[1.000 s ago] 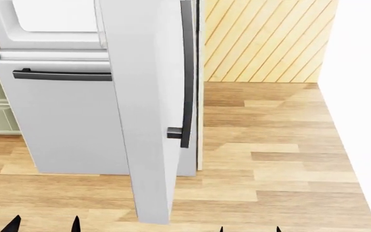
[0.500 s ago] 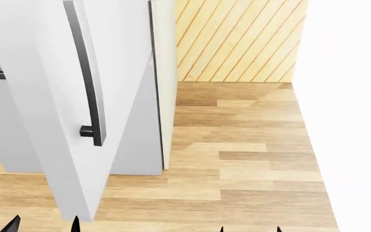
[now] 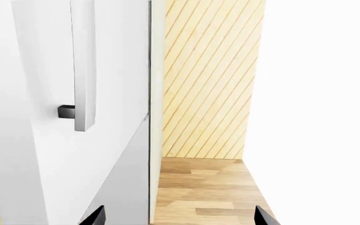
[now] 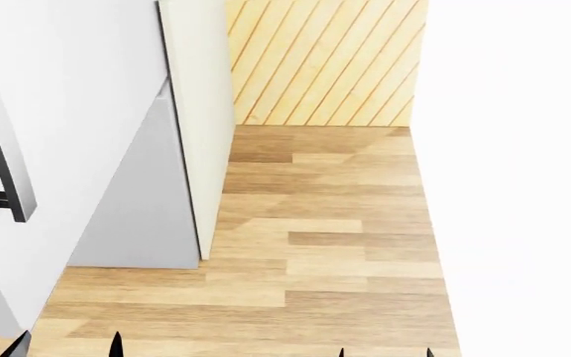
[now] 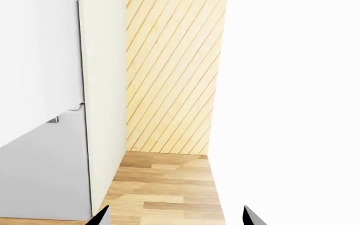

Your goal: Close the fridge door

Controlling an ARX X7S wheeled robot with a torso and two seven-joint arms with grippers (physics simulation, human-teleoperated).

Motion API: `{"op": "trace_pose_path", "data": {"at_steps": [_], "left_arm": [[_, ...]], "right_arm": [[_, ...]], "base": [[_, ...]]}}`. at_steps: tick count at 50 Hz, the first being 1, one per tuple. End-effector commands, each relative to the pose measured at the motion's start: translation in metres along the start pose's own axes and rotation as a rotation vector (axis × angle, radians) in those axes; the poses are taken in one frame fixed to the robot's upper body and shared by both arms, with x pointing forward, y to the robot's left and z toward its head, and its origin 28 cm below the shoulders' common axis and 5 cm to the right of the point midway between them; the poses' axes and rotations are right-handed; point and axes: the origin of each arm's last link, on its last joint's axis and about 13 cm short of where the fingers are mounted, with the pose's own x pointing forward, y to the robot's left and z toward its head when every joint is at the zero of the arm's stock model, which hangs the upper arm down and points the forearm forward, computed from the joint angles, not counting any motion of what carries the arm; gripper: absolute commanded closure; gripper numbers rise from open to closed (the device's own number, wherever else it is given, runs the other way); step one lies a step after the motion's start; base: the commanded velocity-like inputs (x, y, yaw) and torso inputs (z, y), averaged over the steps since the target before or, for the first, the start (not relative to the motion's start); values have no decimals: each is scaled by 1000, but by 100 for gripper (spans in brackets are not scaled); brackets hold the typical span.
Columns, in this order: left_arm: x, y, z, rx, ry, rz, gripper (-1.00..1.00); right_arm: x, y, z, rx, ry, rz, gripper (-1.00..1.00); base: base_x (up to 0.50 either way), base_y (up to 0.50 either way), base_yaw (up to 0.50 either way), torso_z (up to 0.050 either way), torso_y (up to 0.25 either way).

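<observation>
The fridge door (image 4: pixel 57 111) is a tall white slab standing ajar at the left of the head view, its outer face towards me. Its long black bar handle (image 4: pixel 8 186) ends near the left edge. The left wrist view shows the same door (image 3: pixel 36 154) and handle (image 3: pixel 84 65) close ahead. In the right wrist view only a plain part of the door (image 5: pixel 24 61) appears. My left gripper (image 4: pixel 68 348) (image 3: pixel 180 218) and right gripper (image 4: pixel 386 352) (image 5: pixel 176 218) are low at the frame's bottom. Both are open, hold nothing and are short of the door.
A grey lower drawer front (image 4: pixel 137 216) sits behind the door, beside the fridge's cream side panel (image 4: pixel 201 111). A yellow slatted wall (image 4: pixel 326 59) stands at the back and a plain white wall (image 4: pixel 514 186) runs along the right. Wooden floor (image 4: pixel 315 245) lies between.
In the head view the door and its handle have slid well to the left. The gripper tips hold the same place in the frame.
</observation>
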Motion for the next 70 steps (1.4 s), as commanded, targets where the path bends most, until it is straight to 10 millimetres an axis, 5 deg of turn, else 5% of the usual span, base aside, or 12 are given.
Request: {"op": "trace_pose_path", "data": {"at_steps": [1,10,70], "left_arm": [[0,0,0,0,0,0,-100],[0,0,1,-1,-1,-1,-100],[1,-1,1,-4,-2,-2,-100]], "right_arm": [[0,0,0,-5,-4,1,-100],[3,0,0,3,64,13,-100],[4,0,-1,-13,57,9,-100]], "base": [[0,-484,0,0,0],[31,0,0,0,0],[500,-1,0,0,0]]}}
